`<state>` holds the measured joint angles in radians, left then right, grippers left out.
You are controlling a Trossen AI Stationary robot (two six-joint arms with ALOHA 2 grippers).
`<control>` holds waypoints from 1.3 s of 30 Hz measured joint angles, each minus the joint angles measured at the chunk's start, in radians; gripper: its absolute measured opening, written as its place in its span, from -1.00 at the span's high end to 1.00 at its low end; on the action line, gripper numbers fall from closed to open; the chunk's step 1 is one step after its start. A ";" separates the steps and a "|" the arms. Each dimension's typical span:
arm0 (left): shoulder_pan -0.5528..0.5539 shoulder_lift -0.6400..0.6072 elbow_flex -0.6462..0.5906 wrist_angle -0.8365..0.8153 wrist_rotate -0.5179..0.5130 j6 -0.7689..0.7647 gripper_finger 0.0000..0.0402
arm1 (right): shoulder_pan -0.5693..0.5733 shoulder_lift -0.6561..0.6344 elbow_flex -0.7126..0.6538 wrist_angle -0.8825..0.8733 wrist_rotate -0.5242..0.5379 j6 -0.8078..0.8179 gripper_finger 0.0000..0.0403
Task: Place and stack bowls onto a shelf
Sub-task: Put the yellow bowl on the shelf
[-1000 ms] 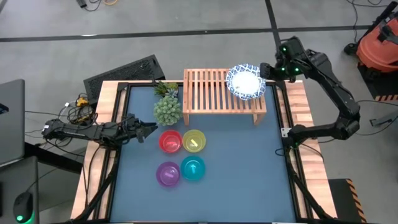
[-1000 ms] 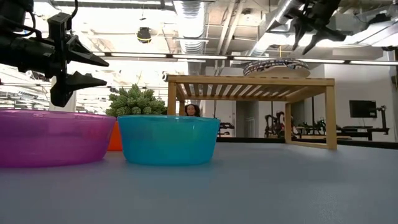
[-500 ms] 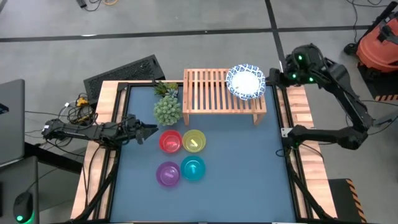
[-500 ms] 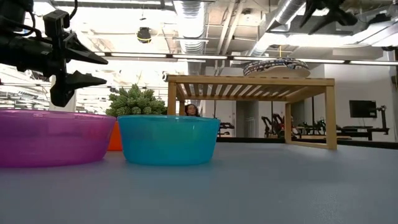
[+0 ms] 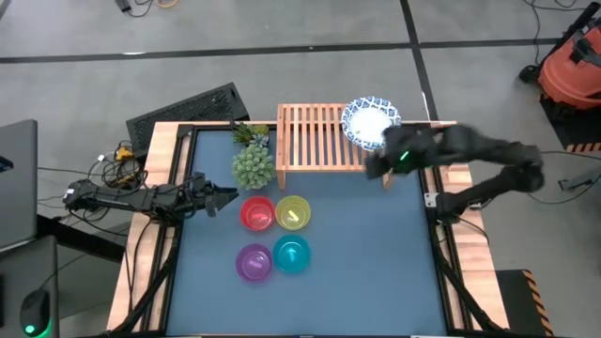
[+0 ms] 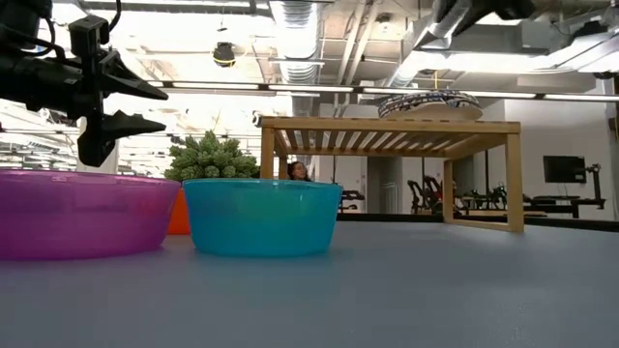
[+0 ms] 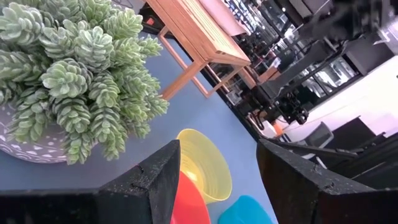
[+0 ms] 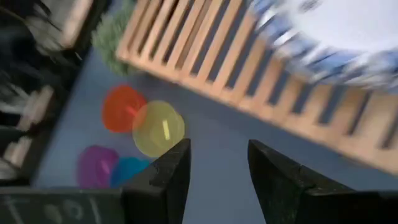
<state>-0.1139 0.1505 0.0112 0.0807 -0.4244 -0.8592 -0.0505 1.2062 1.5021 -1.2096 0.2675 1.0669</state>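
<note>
The white bowl (image 5: 369, 119) sits on the shelf (image 5: 319, 141), at its right end. The right gripper (image 5: 374, 165) is just beside it with fingers apart and empty. The left gripper (image 5: 225, 198) waits near the red bowl (image 5: 257, 213), fingers apart too.

**Even overhead light, motion blur on the right arm**

From above I see flat, even light and only faint shadows on the blue-grey table top (image 5: 376, 263). The dark right arm (image 5: 470, 150) smears across the middle right of the frame. At table height, bright ceiling strip lights (image 6: 319, 90) glare at upper centre. My right wrist picture is blurred throughout, the white blue-rimmed bowl (image 8: 336, 31) streaked at upper right.
</note>
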 joint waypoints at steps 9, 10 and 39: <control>0.000 0.000 0.000 0.000 0.037 -0.063 0.02 | 0.216 0.367 0.000 0.207 0.110 0.225 0.09; 0.000 0.000 0.000 0.000 0.046 -0.069 0.02 | 0.225 0.405 0.000 0.249 0.110 0.227 0.09; 0.000 -0.001 0.000 0.000 0.186 -0.105 0.02 | 0.185 0.801 0.000 0.568 -0.009 0.437 0.09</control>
<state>-0.1143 0.1497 0.0112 0.0803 -0.2387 -0.9647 0.1341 2.0075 1.5018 -0.6412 0.2588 1.5041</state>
